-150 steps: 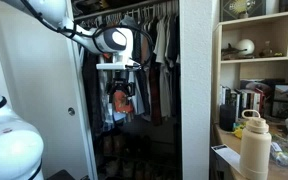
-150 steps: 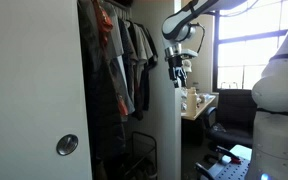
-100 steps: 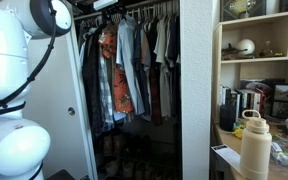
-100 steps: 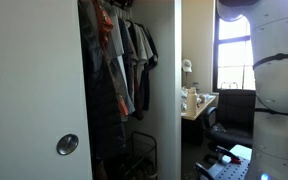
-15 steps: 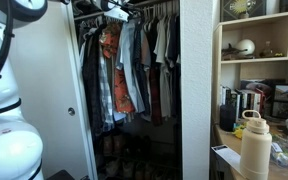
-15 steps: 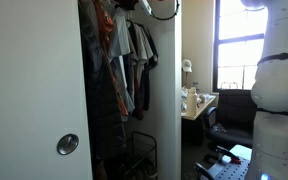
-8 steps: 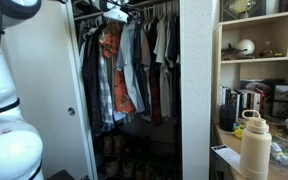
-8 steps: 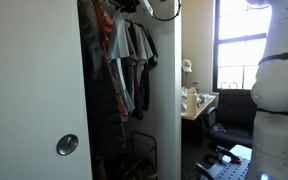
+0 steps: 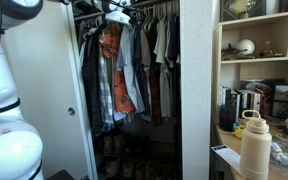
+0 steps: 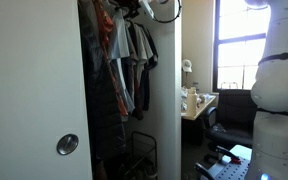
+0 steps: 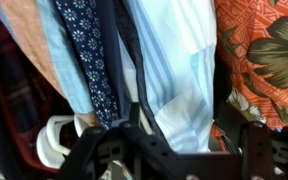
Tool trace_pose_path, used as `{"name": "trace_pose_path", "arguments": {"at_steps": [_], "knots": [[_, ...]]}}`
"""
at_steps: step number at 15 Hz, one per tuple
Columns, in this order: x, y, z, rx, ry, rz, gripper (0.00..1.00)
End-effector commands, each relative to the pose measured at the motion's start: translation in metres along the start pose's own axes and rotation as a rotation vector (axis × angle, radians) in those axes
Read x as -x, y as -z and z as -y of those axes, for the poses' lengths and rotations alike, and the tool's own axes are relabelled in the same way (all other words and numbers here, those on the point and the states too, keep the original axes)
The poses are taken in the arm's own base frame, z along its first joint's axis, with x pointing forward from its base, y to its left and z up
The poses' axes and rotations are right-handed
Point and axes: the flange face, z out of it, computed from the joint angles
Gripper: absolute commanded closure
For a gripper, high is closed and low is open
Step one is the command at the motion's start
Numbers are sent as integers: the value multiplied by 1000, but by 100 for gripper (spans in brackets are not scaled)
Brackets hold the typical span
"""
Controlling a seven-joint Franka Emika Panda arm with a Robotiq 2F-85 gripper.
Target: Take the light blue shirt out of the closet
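The gripper (image 11: 179, 138) sits high among the hanging clothes. Its dark fingers (image 11: 109, 152) are blurred along the wrist view's lower edge, with the light blue shirt (image 11: 179, 60) between them. The jaws are opening, not clenched on the cloth. The shirt hangs in the closet (image 9: 144, 150), between a navy garment (image 11: 89, 60) and an orange shirt (image 11: 269, 50). In both exterior views, the top edge cuts off the gripper (image 9: 117, 13) (image 10: 146, 8).

Cream bottle (image 9: 254, 145); orange floral shirt (image 11: 269, 50); round doorknob (image 10: 67, 145).
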Motion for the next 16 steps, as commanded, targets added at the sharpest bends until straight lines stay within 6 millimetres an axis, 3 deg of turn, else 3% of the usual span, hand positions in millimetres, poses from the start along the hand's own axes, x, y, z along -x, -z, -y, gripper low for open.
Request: {"name": "trace_pose_path", "arguments": {"at_steps": [1, 9, 11, 12, 16], "knots": [[13, 17, -12, -3, -5, 117, 0], [37, 54, -47, 11, -35, 428, 0], [44, 57, -59, 47, -38, 471, 0], [32, 51, -57, 25, -34, 437, 0], [37, 49, -64, 41, -36, 459, 0]]}}
